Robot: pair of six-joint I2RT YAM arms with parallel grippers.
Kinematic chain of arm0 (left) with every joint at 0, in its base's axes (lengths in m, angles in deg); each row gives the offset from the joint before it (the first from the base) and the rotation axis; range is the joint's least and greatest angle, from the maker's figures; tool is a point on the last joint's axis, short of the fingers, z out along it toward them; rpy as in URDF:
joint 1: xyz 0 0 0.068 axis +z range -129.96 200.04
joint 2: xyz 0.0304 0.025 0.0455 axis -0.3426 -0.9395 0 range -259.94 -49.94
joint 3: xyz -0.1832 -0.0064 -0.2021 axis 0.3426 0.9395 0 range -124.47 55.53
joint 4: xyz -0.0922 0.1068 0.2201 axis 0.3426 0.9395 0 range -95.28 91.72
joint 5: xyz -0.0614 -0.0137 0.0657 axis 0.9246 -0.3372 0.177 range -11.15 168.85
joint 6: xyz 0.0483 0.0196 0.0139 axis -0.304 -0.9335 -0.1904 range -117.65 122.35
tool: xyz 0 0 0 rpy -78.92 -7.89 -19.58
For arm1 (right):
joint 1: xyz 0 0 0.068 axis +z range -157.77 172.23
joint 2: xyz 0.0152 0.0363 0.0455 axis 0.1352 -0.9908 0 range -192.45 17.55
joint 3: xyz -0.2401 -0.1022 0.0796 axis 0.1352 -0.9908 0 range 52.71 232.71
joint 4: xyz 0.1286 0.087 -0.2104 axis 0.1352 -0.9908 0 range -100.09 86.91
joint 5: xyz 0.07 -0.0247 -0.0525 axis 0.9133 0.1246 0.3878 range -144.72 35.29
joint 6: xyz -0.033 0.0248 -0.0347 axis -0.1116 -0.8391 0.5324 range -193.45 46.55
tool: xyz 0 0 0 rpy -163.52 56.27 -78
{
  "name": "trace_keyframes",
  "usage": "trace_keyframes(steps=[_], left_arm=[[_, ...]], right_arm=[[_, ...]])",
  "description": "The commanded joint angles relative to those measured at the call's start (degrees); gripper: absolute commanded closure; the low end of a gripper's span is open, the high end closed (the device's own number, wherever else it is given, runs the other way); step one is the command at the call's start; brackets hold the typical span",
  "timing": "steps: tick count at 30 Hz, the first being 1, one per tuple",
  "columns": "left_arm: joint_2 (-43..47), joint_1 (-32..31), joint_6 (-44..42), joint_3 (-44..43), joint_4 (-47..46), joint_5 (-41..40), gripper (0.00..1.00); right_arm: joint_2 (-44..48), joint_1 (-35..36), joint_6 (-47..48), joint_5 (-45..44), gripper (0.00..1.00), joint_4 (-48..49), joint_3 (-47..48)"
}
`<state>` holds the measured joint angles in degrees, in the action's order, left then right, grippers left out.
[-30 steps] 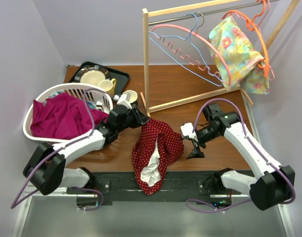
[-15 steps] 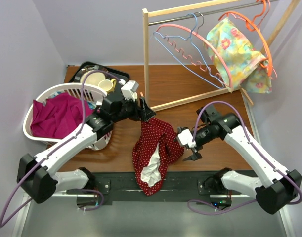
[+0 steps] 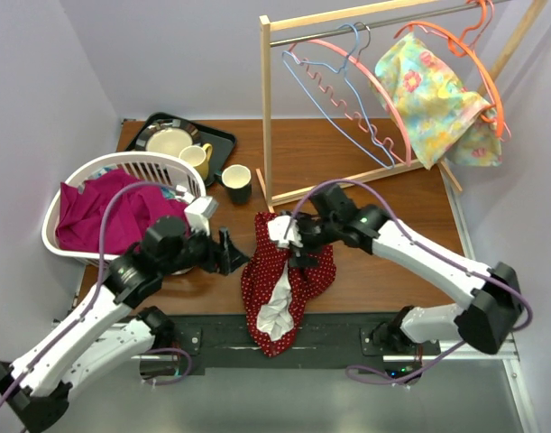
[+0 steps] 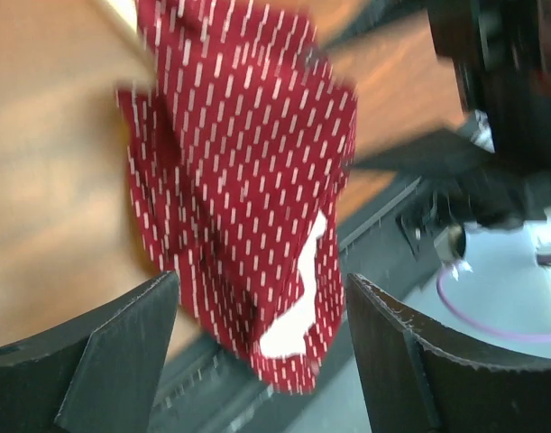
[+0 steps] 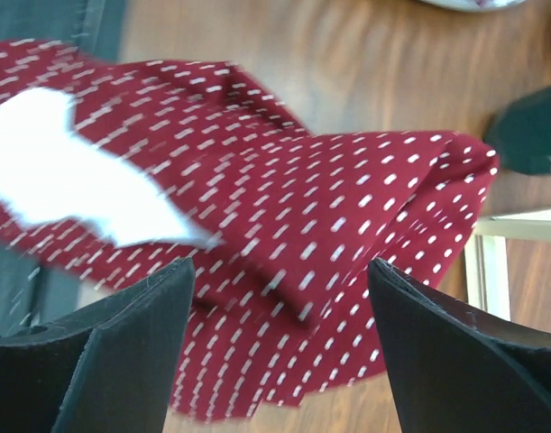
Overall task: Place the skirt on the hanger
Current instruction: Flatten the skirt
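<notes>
The skirt (image 3: 289, 271), red with white dashes and a white lining, lies crumpled on the wooden table, its lower end hanging over the near edge. My left gripper (image 3: 232, 253) stands open just left of it, holding nothing. In the left wrist view the skirt (image 4: 248, 180) lies ahead of the open left gripper (image 4: 261, 352). My right gripper (image 3: 299, 255) hovers open over the skirt's upper right part. In the right wrist view the cloth (image 5: 284, 234) fills the gap of the right gripper (image 5: 280, 343). A pink hanger (image 3: 347, 81) and a blue hanger (image 3: 334, 104) hang bare on the rack.
The wooden rack post (image 3: 266, 108) rises just behind the skirt. An orange hanger (image 3: 469, 50) carries a floral garment (image 3: 433, 90). A white basket (image 3: 122, 161) with magenta cloth (image 3: 113, 212) sits at left. Behind it stand a dark tray (image 3: 223, 137), a yellow mug (image 3: 196, 158) and a dark cup (image 3: 236, 183).
My left gripper has opened, let go of the skirt's top and drawn back to the left. My right arm has swung left over the skirt. The hangers have swayed.
</notes>
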<state>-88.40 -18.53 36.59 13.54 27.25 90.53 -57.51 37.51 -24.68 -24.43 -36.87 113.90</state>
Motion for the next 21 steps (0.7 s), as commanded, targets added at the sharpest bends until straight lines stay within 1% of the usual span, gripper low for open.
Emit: trace_keyframes(steps=[1, 2, 5, 6, 7, 8, 9, 10, 12, 13, 15, 16, 17, 18, 19, 20, 21], left_arm=[[5.5, -0.3, 6.9, 6.5, 4.9, 4.8, 0.2], [6.9, -0.5, 8.9, 7.8, 4.1, 6.4, 0.2], [7.9, -1.8, 11.6, 11.5, 1.4, 9.1, 0.17], [7.5, -2.5, 12.1, 12.0, 0.9, 8.8, 0.17], [7.1, -4.4, 12.7, 12.6, -0.1, 8.0, 0.17], [5.5, -5.6, 13.7, 12.8, -0.6, 7.1, 0.16], [4.5, -7.1, 14.4, 13.0, -1.3, 5.4, 0.16], [3.4, -10.3, 15.0, 13.1, -2.7, 4.2, 0.16], [-0.3, -14.0, 16.8, 13.0, -4.5, -0.2, 0.16], [-1.5, -18.3, 17.4, 12.5, -6.4, -1.9, 0.16], [-6.2, -22.5, 19.3, 11.6, -8.2, -6.6, 0.16], [-7.9, -26.5, 19.9, 10.1, -9.1, -8.3, 0.16], [-11.6, -28.5, 20.9, 9.1, -9.4, -10.0, 0.15], [-13.5, -30.5, 21.3, 7.0, -9.6, -13.4, 0.15], [-15.3, -34.1, 21.7, 5.8, -8.9, -15.2, 0.15], [-18.9, -35.9, 23.3, 4.4, -8.0, -17.3, 0.15], [-20.8, -37.4, 24.0, 1.7, -7.1, -21.0, 0.15]], right_arm=[[-3.3, 1.8, -11.1, -13.8, 0.26, 10.9, 2.8], [-3.2, 1.8, -11.3, -14.7, 0.29, 11.1, 2.3], [-1.5, 1.7, -12.7, -18.8, 0.47, 13.0, 0.2], [-1.0, 1.7, -13.3, -20.0, 0.6, 13.4, -0.2], [-0.6, 1.7, -14.9, -21.7, 0.66, 13.9, -0.5], [0.3, 1.6, -16.5, -25.7, 0.72, 14.5, -1.2], [0.7, 1.2, -18.3, -26.8, 0.82, 14.7, -1.3], [1.1, 0.5, -19.1, -27.7, 0.85, 14.7, -1.6], [2.7, -1.5, -20.4, -26.7, 0.87, 14.1, -2.5], [3.3, -1.9, -20.7, -26.0, 0.87, 13.7, -2.9], [4.4, -2.0, -21.5, -24.9, 0.88, 13.9, -4.5], [4.4, -2.0, -21.8, -24.2, 0.88, 13.7, -5.0], [4.3, -2.0, -22.3, -23.9, 0.88, 13.7, -5.0], [3.9, -2.0, -22.8, -23.3, 0.89, 13.5, -5.1], [3.6, -2.1, -22.9, -23.2, 0.89, 13.5, -5.0], [3.3, -2.1, -23.3, -23.2, 0.88, 13.5, -4.9], [3.1, -2.1, -23.5, -23.1, 0.88, 13.5, -4.9]])
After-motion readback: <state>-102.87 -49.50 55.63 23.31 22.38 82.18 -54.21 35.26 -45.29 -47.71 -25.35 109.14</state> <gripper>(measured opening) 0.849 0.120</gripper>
